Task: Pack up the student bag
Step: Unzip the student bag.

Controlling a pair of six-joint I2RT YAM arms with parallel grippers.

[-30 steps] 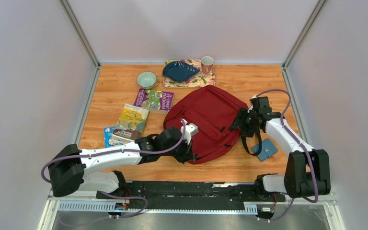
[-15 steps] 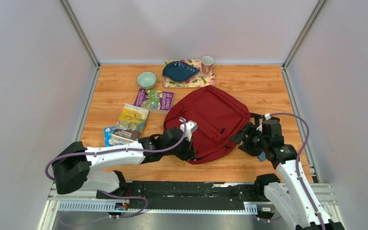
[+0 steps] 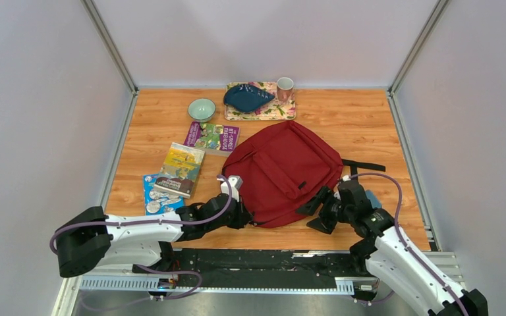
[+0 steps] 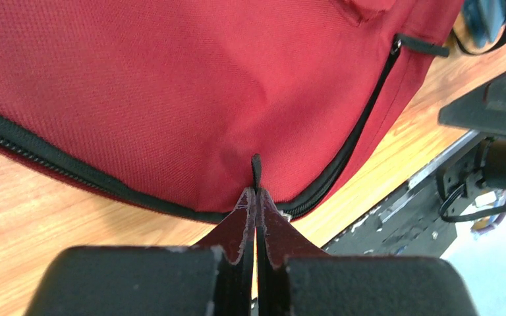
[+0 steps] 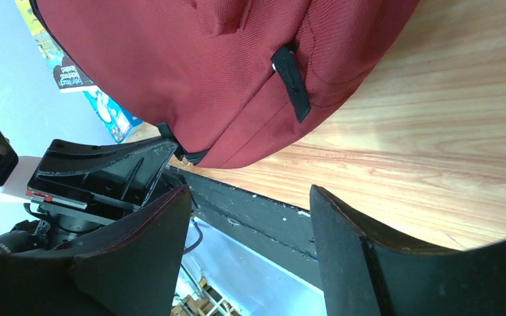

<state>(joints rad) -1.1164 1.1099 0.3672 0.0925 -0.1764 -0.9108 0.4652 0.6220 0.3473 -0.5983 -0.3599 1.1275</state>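
- Pinching the zipper tab (image 4: 256, 168), left gripper (image 4: 255, 197) pressed tight; pull along the track, steadily.
- Right gripper (image 5: 250, 197) spread, empty; probably should brace the fabric.
- Bag (image 3: 283, 168) lies flat mid-table (image 3: 369, 118).

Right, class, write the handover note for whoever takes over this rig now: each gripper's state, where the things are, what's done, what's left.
Left gripper: shut on the zipper pull at the near edge of the student bag.
Right gripper: open, empty, beside the bag's near right corner.
Bag lies flat mid-table; books lie on the table to its left.
Done: pull gripped.
Left: probably unzip, then pack the books.
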